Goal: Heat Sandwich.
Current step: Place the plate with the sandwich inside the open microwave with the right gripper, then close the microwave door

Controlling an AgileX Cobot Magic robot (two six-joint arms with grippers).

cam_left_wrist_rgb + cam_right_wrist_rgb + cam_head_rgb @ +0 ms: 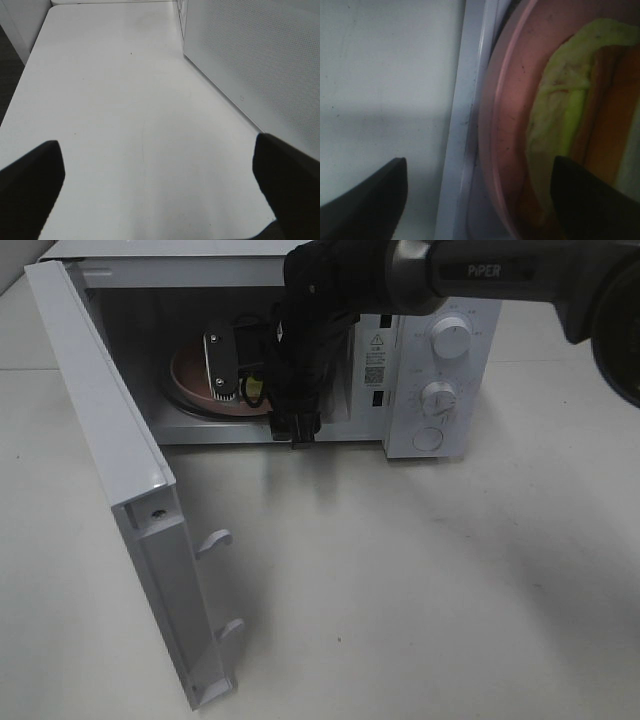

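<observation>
White tabletop [400, 570] is bearing an open white microwave [480, 380], upper centre, the small yellow-green sandwich [560, 105] lying inside on a salmon-pink round plate [512, 100], right gripper [477, 167] and left gripper [157, 150] gaping wide.

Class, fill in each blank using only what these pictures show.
1. The microwave has its door swung ___.
2. The sandwich lies on a pink ___.
3. The right gripper, jaws apart, reaches into the ___.
4. The left gripper hangs open over the white ___.
Missing words: open; plate; microwave; table.
</observation>
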